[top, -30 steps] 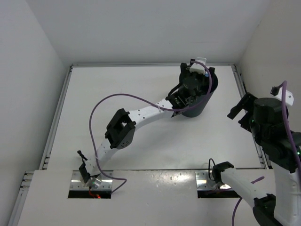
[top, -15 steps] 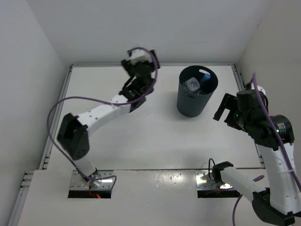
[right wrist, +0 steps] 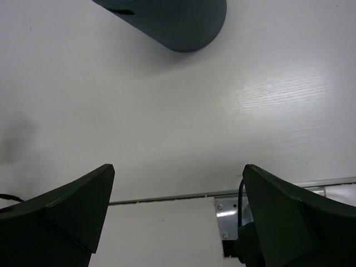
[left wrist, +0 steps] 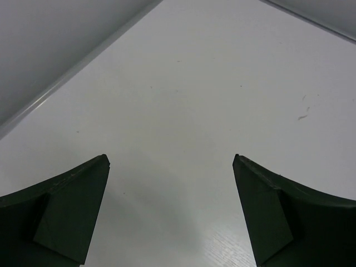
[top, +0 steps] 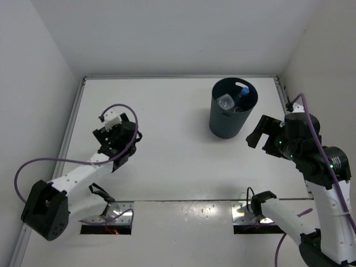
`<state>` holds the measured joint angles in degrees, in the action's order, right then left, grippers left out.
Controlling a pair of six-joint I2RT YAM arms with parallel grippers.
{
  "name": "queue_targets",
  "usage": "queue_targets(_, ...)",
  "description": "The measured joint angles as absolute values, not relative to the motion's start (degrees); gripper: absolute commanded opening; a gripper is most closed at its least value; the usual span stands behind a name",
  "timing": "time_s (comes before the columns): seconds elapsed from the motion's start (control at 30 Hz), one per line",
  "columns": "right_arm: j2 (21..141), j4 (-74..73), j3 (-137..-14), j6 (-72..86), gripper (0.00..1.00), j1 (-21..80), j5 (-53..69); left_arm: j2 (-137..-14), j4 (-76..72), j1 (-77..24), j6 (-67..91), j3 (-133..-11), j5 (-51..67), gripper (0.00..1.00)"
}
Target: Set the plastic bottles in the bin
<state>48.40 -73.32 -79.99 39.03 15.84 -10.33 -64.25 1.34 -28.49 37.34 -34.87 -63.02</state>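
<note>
The white table (top: 178, 161) is filling most of the overhead view. The left arm (top: 78, 175) is reaching from the lower left corner up toward the left middle of that frame. The right arm (top: 320, 172) is rising along the right edge.

The bin (top: 225, 125) is standing upright in the upper right of the overhead view, and its dark base is showing at the top centre of the right wrist view.

The left gripper (left wrist: 171, 161) is hanging over bare table with its jaws spread fully wide, gripping nothing. The right gripper (right wrist: 178, 167) is likewise gaping wide and gripping nothing, sitting near the bin, just to its lower right in the overhead view.

The plastic bottles (top: 226, 102) are lying inside the bin, clear and crinkled, with a blue cap (top: 243, 90) showing near the rim.
</note>
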Motion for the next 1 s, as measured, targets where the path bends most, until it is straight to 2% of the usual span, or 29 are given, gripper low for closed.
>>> queue_targets(0.3,46.7,-72.5,-78.1,39.0,1.0,15.8,-10.7,-53.8,-6.0,-23.8,29.4,-23.8,-49.0,1.0)
queue_targets(0.67,47.8,-74.2,-77.8,39.5,1.0,15.9,-16.5,-56.9,-6.0,-24.0,18.7,-24.7,-41.4,1.0)
queue_targets(1.0,48.5,-73.3,-77.8,40.4,1.0,15.8,-16.5,-43.0,-27.2,-24.8,12.7,-5.9,-41.1,1.0)
